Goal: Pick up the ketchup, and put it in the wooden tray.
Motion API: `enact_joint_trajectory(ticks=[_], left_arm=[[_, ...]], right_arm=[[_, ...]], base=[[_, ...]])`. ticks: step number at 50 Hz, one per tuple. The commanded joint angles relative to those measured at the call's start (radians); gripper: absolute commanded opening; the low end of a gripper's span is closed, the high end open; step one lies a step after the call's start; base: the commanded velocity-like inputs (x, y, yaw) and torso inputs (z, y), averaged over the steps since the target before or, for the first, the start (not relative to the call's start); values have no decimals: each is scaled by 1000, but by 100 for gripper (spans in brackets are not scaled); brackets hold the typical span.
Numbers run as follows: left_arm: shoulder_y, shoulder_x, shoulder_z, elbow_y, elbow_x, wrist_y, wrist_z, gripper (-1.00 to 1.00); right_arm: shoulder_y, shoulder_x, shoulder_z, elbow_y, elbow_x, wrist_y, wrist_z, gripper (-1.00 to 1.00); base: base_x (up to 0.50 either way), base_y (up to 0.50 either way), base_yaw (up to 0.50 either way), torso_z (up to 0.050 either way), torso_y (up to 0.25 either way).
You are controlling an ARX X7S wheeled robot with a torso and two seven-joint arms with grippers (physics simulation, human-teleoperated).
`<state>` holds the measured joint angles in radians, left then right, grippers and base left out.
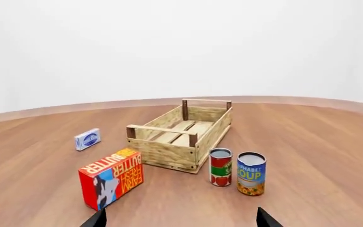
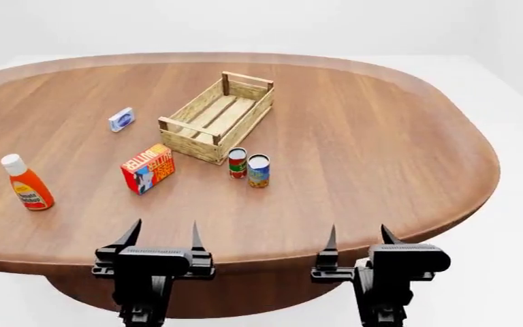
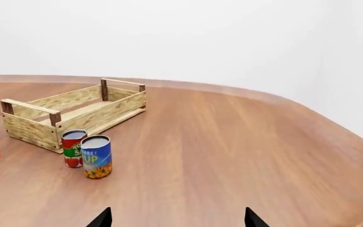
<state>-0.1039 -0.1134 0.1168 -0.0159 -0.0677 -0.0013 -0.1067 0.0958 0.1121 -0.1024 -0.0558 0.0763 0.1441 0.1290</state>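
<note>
The ketchup (image 2: 27,184), an orange-red squeeze bottle with a white cap, stands upright at the table's left; it shows only in the head view. The wooden tray (image 2: 214,117) sits empty near the middle of the table, and also shows in the left wrist view (image 1: 181,137) and the right wrist view (image 3: 74,113). My left gripper (image 2: 163,234) is open and empty at the near table edge, right of and nearer than the ketchup. My right gripper (image 2: 359,236) is open and empty at the near edge, further right.
A red butter box (image 2: 148,167) stands left of the tray's near end. A red-labelled can (image 2: 237,163) and a blue soup can (image 2: 259,170) stand just in front of the tray. A small blue-white box (image 2: 122,119) lies left of the tray. The round wooden table (image 2: 380,136) drops off at the right.
</note>
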Motion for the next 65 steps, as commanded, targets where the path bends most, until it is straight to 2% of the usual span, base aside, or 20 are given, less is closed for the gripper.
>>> enact_joint_trajectory(ticks=[1, 4, 8, 41, 52, 65], left_arm=[[-115, -19, 6, 22, -11, -85, -6, 100], [-204, -24, -5, -36, -17, -100, -5, 100], [-240, -27, -10, -66, -25, -102, -6, 100], [-247, -48, -1, -76, -56, -103, -22, 100], [-248, -53, 2, -78, -64, -98, -28, 100], [-253, -60, 1, -75, -74, -102, -39, 100]], right_arm=[[87, 16, 26, -40, 74, 111, -12, 100], [157, 54, -8, -65, 73, 190, -53, 100], [189, 72, -28, -73, 72, 221, -74, 100], [209, 93, -71, -87, 51, 223, -51, 100], [208, 112, -101, -128, 22, 240, -40, 100], [223, 118, -114, -130, 22, 257, -40, 100]], base=[[0, 0, 0, 0, 0], [333, 0, 0, 0, 0], [500, 0, 0, 0, 0], [500, 0, 0, 0, 0], [0, 0, 23, 0, 2], [68, 3, 500, 0, 0]])
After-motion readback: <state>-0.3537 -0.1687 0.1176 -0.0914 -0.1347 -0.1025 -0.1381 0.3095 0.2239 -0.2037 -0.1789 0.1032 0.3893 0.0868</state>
